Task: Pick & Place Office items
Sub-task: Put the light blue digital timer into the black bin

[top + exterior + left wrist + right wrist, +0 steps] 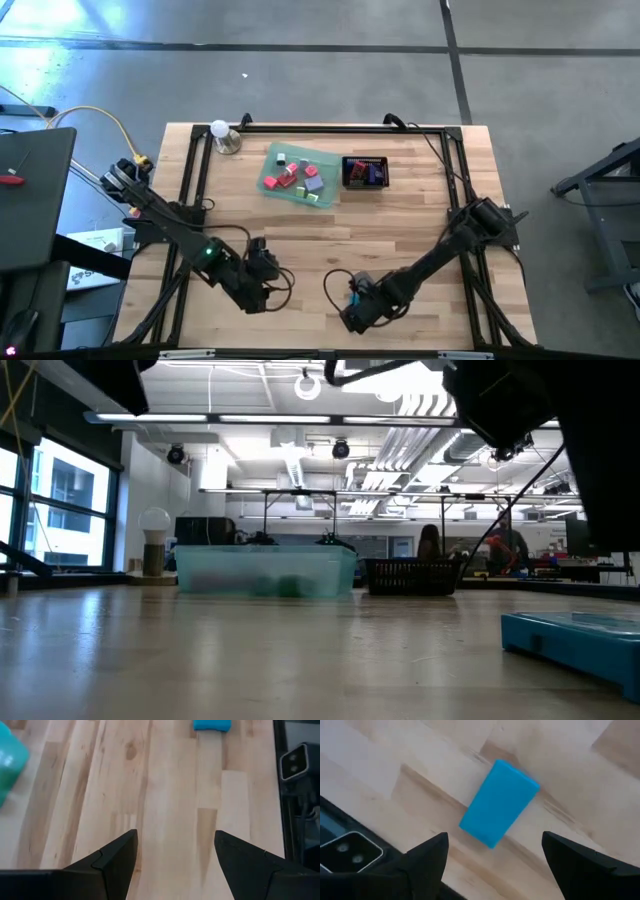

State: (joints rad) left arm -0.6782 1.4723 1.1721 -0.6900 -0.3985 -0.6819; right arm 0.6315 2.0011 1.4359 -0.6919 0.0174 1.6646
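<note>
Right jaws (492, 857) gape wide just above the blue block (499, 802), untouched.

Grey concrete floor (330, 70); windows (60, 500) at side; ceiling strip lights (270, 418).

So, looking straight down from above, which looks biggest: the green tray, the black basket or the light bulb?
Largest to smallest in the high view:
1. green tray
2. black mesh basket
3. light bulb

A green tray (325, 160) sits beside a black mesh basket (347, 172), a lamp (222, 133) nearby.
</note>
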